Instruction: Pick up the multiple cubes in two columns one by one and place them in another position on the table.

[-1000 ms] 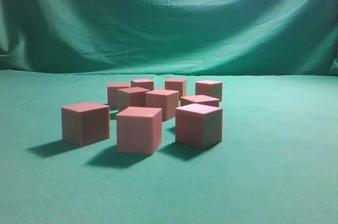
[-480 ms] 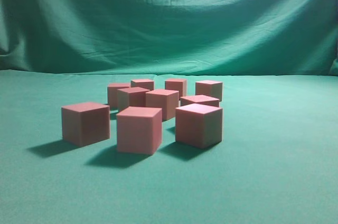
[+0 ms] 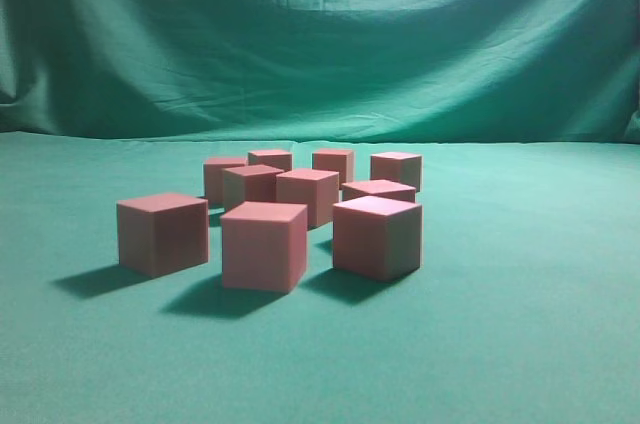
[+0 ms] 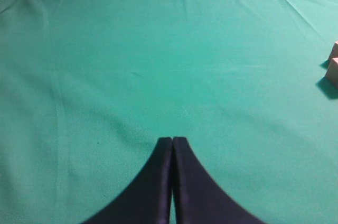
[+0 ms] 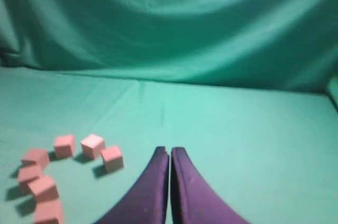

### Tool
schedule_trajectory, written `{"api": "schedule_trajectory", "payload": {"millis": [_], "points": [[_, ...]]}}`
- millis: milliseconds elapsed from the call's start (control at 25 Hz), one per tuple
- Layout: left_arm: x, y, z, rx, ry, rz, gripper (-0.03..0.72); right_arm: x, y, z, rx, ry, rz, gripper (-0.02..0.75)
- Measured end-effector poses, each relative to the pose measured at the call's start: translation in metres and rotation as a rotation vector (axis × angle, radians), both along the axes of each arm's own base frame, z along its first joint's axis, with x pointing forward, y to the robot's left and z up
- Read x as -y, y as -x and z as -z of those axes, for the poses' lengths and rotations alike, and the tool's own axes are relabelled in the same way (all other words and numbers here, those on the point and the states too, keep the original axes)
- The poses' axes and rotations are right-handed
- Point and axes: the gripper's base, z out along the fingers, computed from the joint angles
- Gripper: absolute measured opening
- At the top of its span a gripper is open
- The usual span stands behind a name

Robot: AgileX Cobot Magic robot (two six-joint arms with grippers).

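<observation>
Several pink cubes stand in a loose cluster mid-table in the exterior view, with the nearest ones at the left, middle and right. No arm shows in that view. My left gripper is shut and empty over bare cloth; two cube edges show at the right border of its view. My right gripper is shut and empty, held above the table, with several cubes to its left and below.
Green cloth covers the table and hangs as a backdrop behind it. Bare cloth lies to the left, right and front of the cube cluster.
</observation>
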Motion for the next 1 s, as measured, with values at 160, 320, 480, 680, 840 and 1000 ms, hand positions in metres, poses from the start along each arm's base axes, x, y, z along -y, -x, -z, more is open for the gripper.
{"api": "schedule_trajectory", "payload": {"millis": [160,320,480,680,840,1000], "points": [[0.0,0.0,0.0,0.0,0.0,0.0,0.0,0.003,0.002,0.031,-0.023,-0.009,0.057,0.0],[0.0,0.0,0.0,0.0,0.0,0.0,0.0,0.006,0.001,0.058,-0.081,-0.007,0.108,0.0],[0.0,0.0,0.0,0.0,0.0,0.0,0.0,0.007,0.001,0.063,-0.113,-0.009,0.126,0.0],[0.0,0.0,0.0,0.0,0.0,0.0,0.0,0.007,0.002,0.069,-0.173,0.013,0.123,0.0],[0.0,0.0,0.0,0.0,0.0,0.0,0.0,0.007,0.003,0.07,-0.186,0.027,0.12,0.0],[0.0,0.0,0.0,0.0,0.0,0.0,0.0,0.007,0.003,0.07,-0.186,0.028,0.119,0.0]]}}
